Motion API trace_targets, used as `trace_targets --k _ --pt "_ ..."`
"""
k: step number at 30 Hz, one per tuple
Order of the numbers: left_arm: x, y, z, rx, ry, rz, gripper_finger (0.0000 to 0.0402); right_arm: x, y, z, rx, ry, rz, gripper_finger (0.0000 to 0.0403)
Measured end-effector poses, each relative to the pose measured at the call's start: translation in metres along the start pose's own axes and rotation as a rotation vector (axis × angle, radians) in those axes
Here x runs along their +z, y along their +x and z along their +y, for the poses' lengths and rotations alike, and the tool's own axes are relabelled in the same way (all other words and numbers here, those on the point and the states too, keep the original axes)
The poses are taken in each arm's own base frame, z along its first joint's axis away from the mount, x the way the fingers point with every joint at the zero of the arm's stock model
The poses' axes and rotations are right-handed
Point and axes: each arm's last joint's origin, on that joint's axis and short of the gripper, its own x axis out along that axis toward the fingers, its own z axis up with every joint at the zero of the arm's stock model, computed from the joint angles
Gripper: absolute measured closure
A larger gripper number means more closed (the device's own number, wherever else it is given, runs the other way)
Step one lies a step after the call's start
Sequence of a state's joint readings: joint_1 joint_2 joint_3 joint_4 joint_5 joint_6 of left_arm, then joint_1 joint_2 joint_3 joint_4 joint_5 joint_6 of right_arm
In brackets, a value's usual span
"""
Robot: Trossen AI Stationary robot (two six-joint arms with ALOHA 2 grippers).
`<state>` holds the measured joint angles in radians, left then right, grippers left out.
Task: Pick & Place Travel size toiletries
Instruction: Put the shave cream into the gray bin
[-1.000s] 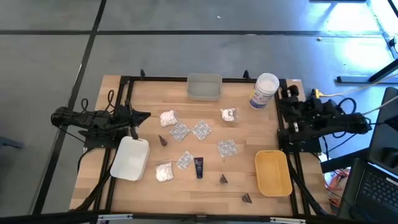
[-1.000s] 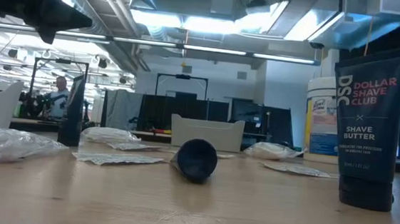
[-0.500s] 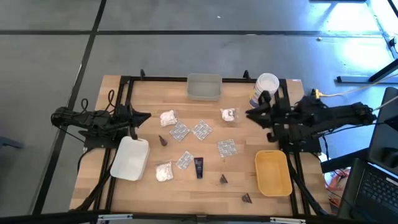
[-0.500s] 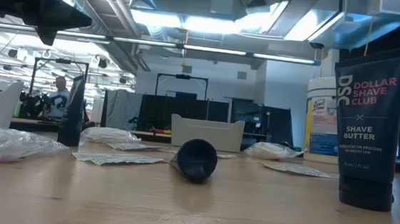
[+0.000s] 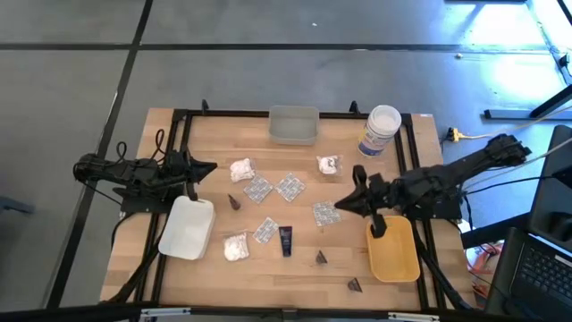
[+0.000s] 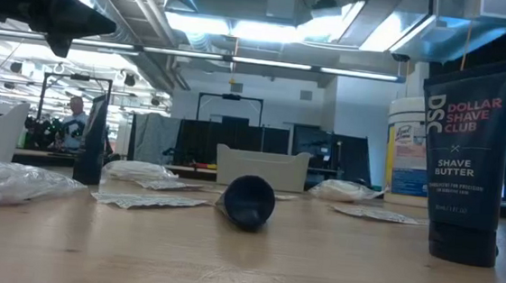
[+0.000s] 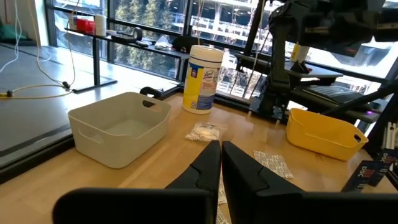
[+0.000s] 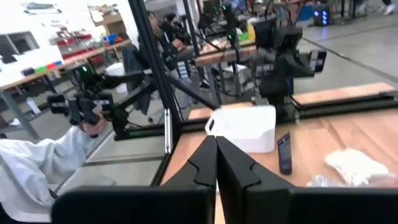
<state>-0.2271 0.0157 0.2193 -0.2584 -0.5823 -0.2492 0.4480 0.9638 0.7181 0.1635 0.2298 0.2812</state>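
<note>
Overhead, the right gripper (image 5: 338, 206) reaches in over the table (image 5: 304, 268), its fingers clenched with nothing between them, its tip just beside a silvery blister packet (image 5: 325, 213) and near the yellow tray (image 5: 393, 249). Other packets (image 5: 290, 187), white bundles (image 5: 235, 247), a dark tube (image 5: 286, 240) and dark cones (image 5: 321, 258) lie scattered mid-table. At the table's left edge, the left gripper (image 5: 207, 166) waits above the white tray (image 5: 188, 228), clenched and empty.

Pale wood table (image 5: 206, 268), dark arms, silver packets.
Near the right gripper (image 5: 340, 207) sit a yellow tray (image 5: 392, 248), a silvery blister packet (image 5: 325, 213), a white jar (image 5: 380, 131) with blue label; by the left gripper (image 5: 207, 166), a white tray (image 5: 188, 227); a grey tray (image 5: 293, 124) and a black tube (image 5: 286, 240) with white print.
</note>
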Motion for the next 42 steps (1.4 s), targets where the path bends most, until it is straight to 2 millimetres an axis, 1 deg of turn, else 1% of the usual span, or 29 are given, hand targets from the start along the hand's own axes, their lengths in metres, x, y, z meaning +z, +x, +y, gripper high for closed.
trace_targets --k 2,4,6,11,13,15,18,23,28,32,38,42 --pt "0.000 0.000 0.000 0.000 0.000 0.000 0.0389 -0.005 0.003 0.006 -0.009 0.011 0.020 0.0397" --pt "0.000 0.000 0.000 0.000 0.000 0.000 0.0390 -0.004 0.007 0.013 -0.011 0.026 0.023 0.0394" --pt "0.000 0.000 0.000 0.000 0.000 0.000 0.0391 0.001 0.011 0.023 -0.014 0.028 0.022 0.0394" --pt "0.000 0.000 0.000 0.001 0.000 0.000 0.0389 0.018 0.026 0.043 -0.063 -0.008 0.095 0.0399" --pt "0.000 0.000 0.000 0.001 0.001 0.000 0.0389 0.024 0.033 0.050 -0.099 -0.018 0.143 0.0397" --pt "0.000 0.000 0.000 0.001 0.000 0.000 0.0389 0.026 0.040 0.054 -0.133 -0.006 0.198 0.0396" --pt "0.000 0.000 0.000 0.001 0.001 0.001 0.0391 0.023 0.052 0.059 -0.173 0.037 0.282 0.0399" --pt "0.000 0.000 0.000 0.002 0.002 0.003 0.0389 0.009 0.068 0.069 -0.192 0.109 0.398 0.0399" --pt "-0.001 0.000 0.000 0.002 0.003 0.006 0.0391 -0.001 0.083 0.081 -0.186 0.145 0.458 0.0400" --pt "-0.001 0.000 0.000 0.002 -0.011 0.006 0.0389 -0.005 0.092 0.089 -0.197 0.154 0.489 0.0401" --pt "-0.001 0.000 0.000 -0.007 -0.022 0.009 0.0391 -0.017 0.107 0.094 -0.247 0.172 0.552 0.0401" --pt "-0.001 0.000 0.000 -0.019 -0.022 0.013 0.0389 -0.025 0.112 0.094 -0.325 0.221 0.617 0.0401"
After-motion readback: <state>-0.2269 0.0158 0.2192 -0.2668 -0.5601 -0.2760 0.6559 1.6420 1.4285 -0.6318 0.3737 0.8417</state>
